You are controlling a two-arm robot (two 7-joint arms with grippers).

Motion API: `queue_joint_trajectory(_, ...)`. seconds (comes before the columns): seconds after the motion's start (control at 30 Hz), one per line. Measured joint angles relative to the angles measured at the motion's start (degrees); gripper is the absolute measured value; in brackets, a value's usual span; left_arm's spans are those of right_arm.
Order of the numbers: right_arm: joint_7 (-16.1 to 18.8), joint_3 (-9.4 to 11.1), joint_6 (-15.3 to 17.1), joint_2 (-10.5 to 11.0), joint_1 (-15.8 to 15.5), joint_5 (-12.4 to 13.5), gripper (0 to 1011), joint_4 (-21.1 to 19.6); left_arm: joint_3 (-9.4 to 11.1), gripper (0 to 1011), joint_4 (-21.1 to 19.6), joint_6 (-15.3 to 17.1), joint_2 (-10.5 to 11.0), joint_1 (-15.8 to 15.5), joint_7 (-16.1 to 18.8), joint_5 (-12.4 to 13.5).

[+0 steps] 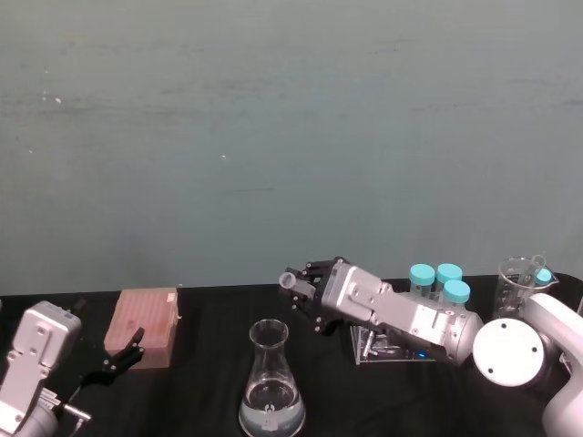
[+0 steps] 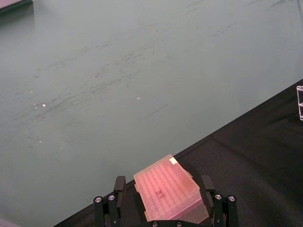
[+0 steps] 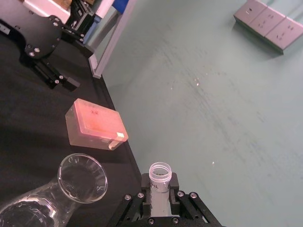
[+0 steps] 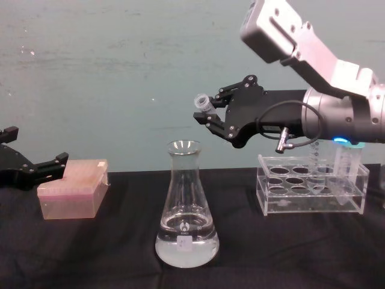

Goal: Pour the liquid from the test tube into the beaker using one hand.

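Clear test tube (image 4: pixel 201 101), pinched in the right gripper (image 4: pixel 207 110), hangs tilted above and just right of the beaker (image 4: pixel 185 198) near the bench (image 4: pixel 108 253) front edge; poured from there, it could miss the narrow neck. Left gripper (image 1: pixel 118 358) rests spread at the left edge.

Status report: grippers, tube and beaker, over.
Right gripper shut on test tube, above beaker rim, slightly right. Left gripper open, parked by pink box. Nothing between tube and beaker.

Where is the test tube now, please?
Chest view: the right gripper holds the test tube above, just right of, the beaker's mouth; the left gripper sits far left.
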Motion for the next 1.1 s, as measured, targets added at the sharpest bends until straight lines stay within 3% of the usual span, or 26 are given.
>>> queue_joint_trajectory(0.3, -4.25, -1.05, -2.76, 0.52, -0.60, -7.28, 222, -1.35, 0.00, 1000, 0.00, 0.00, 0.00, 0.00, 0.00, 0.00)
queue_joint_trajectory(1.1, -13.29, -4.59, -6.89, 1.81, -0.44, -23.31, 222, -2.28, 0.00, 1000, 0.00, 0.00, 0.00, 0.00, 0.00, 0.00)
